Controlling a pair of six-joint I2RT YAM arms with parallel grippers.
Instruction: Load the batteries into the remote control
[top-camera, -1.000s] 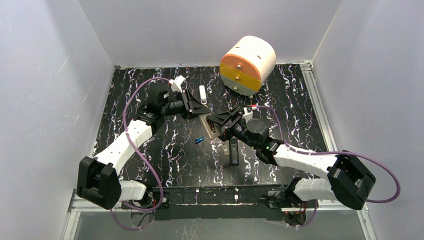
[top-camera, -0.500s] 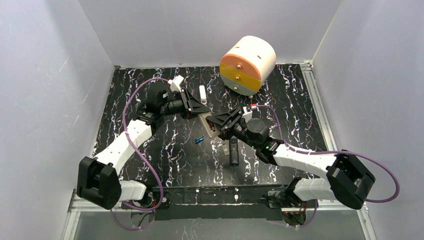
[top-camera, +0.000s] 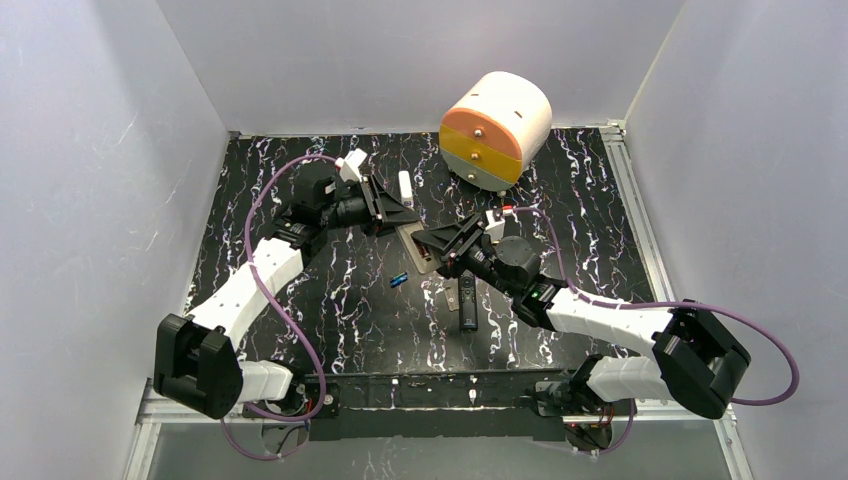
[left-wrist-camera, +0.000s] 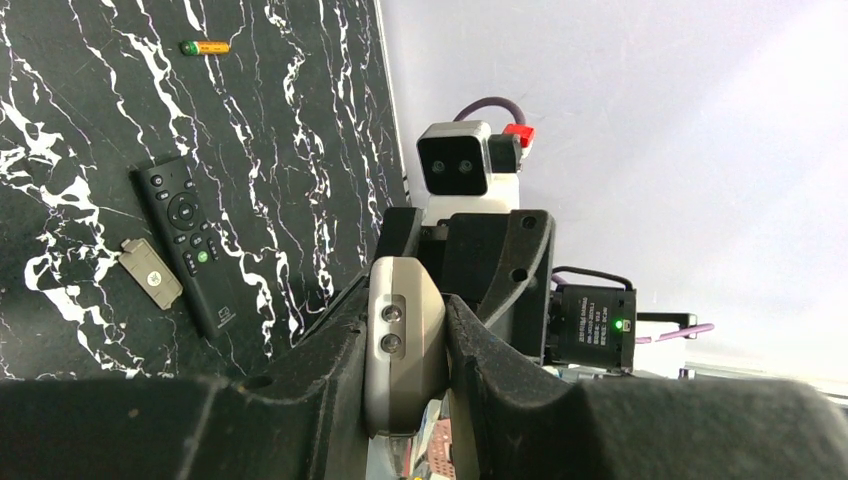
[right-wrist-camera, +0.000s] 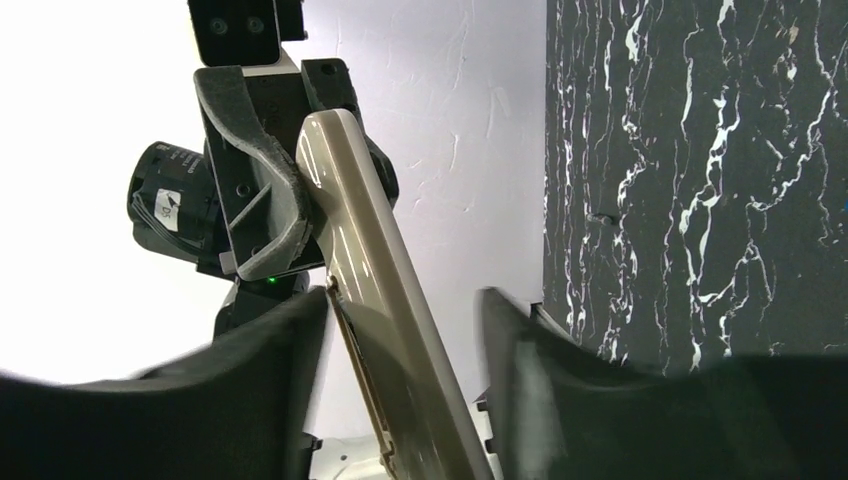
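My left gripper (top-camera: 400, 218) is shut on one end of the white remote control (top-camera: 420, 252) and holds it above the table. In the left wrist view its greyish-tan end (left-wrist-camera: 405, 335) is pinched between both fingers. My right gripper (top-camera: 442, 247) is open, with its jaws on either side of the remote's other end (right-wrist-camera: 375, 290). The left finger (right-wrist-camera: 270, 370) is close to the remote and the right finger (right-wrist-camera: 520, 350) stands apart. The shiny blue battery (top-camera: 399, 279) lies on the table below the remote. The orange, green-ended battery (left-wrist-camera: 205, 47) lies farther off.
A slim black remote (top-camera: 467, 300) lies near the blue battery, and also shows in the left wrist view (left-wrist-camera: 190, 245) beside a small grey-tan cover piece (left-wrist-camera: 150, 272). A narrow white stick (top-camera: 405, 187) lies behind my left gripper. A round drawer unit (top-camera: 497, 128) stands at the back.
Both grippers and the remote have hardly shifted. The grips look the same.
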